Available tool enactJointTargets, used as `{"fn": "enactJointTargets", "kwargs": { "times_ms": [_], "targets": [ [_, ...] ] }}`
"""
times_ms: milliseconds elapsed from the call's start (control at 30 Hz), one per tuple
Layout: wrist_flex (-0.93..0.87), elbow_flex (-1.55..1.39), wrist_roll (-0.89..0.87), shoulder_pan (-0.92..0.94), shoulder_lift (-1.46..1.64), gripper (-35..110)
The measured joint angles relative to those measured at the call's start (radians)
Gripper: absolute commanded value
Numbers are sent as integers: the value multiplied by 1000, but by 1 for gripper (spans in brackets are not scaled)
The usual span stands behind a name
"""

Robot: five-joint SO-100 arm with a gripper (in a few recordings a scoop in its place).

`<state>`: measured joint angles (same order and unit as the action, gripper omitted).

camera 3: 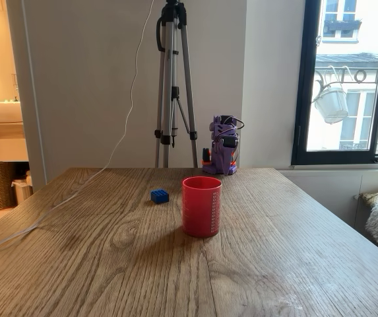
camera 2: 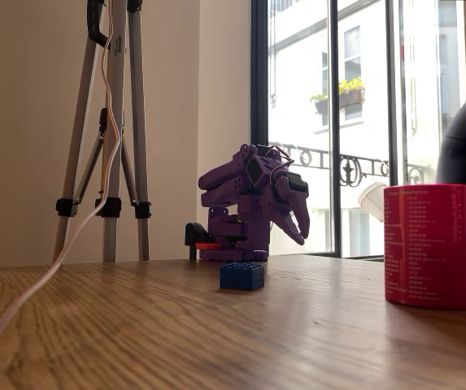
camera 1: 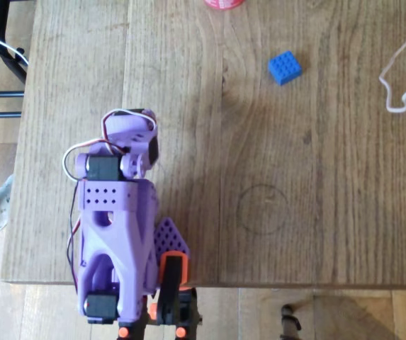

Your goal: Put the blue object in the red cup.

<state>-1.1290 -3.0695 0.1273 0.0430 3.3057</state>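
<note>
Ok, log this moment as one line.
arm: folded at table edge | end effector: empty | brick: on table, untouched | cup: upright, apart from brick

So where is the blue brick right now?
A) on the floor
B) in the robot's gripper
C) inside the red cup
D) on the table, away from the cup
D: the blue brick lies on the bare table, apart from the red cup, while the arm sits folded at the table's far edge, well away from it.
</note>
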Motion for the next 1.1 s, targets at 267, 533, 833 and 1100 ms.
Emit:
{"fn": "enactJointTargets", "kwargs": {
  "times_ms": [267,533,833,1100],
  "targets": [
    [-35,0,209,-186,0,0],
    [-57,0,281,-261,0,1],
    [-94,382,123,-41,-535,1],
    [-311,695,-140,124,-900,1]
  ]
}}
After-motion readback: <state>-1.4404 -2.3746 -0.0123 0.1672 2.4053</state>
